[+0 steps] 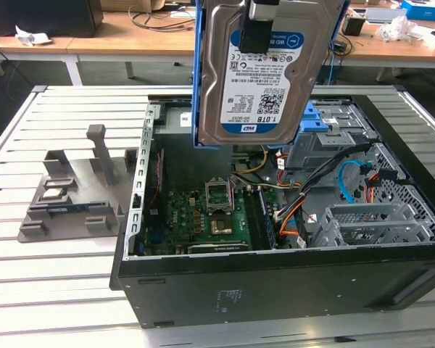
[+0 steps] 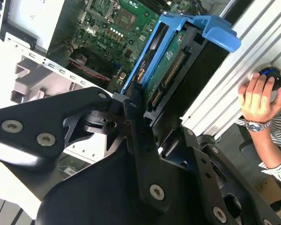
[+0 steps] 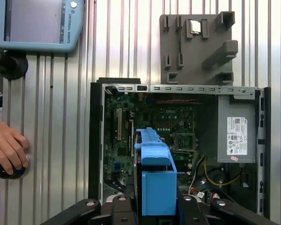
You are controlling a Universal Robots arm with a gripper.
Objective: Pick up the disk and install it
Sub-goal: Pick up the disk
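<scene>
The disk (image 1: 268, 87) hangs at the top centre of the exterior view. It stands on edge with its white-and-blue label facing the camera and its blue plastic frame running down both long sides. The gripper (image 3: 155, 206) is pinched on it. In the first wrist view the black fingers (image 3: 187, 208) sit on either side of the blue frame, and in the exterior view one dark finger lies across the top of the label. In the second wrist view a finger (image 2: 140, 140) presses against the drive's flat side, with the connector edge showing beside it.

Below the disk and not touching it, an open computer case (image 1: 275, 290) lies on its side on a slatted aluminium table (image 1: 51, 290). It takes up the centre and lower right of the exterior view. Inside are the green motherboard (image 1: 203, 217) with its bare processor socket (image 1: 221, 196) and a loop of blue cable (image 1: 351, 181) towards the exterior view's right. A bare blue bracket (image 1: 315, 119) sits in the drive bay near the far wall. The first wrist view shows the grey power supply (image 3: 236, 136), which has a white sticker, at one end of the case.

A grey moulded fixture (image 1: 72, 188) rests on the table just beside the case, on the exterior view's left. In the first wrist view a teach pendant (image 3: 37, 23) lies on the table, well apart from the case. A person's hand (image 3: 7, 150) rests on a round dark knob (image 2: 271, 77).
</scene>
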